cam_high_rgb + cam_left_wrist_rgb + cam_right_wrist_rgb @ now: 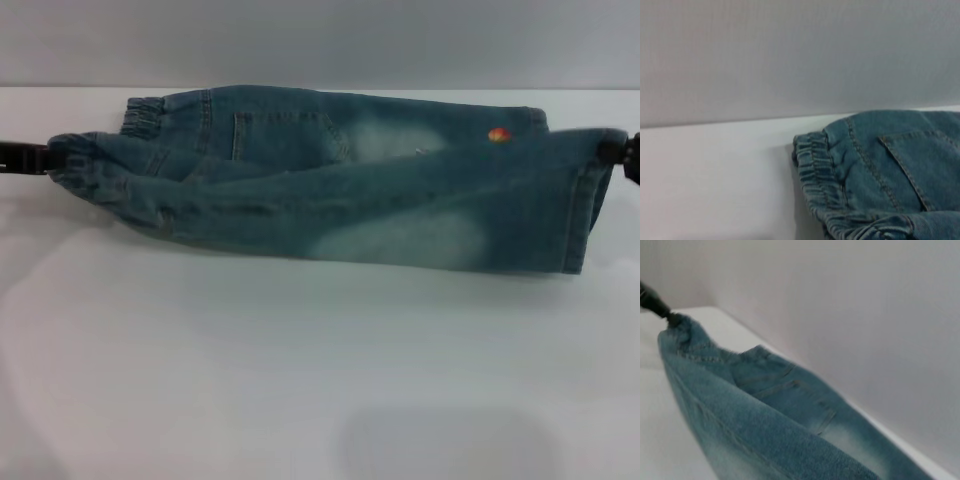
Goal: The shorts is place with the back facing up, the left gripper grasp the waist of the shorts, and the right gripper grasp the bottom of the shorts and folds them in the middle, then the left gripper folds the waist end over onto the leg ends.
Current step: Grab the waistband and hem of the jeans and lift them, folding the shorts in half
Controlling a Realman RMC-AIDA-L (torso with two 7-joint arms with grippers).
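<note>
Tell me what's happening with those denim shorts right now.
The robot is folding the shorts lengthwise on the white table. The left gripper pinches the elastic waist end and the right gripper holds the hem end, with one half raised between them above the half lying flat.

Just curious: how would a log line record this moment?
left gripper: shut on waist | right gripper: shut on hem | shorts: lifted, folding lengthwise
</note>
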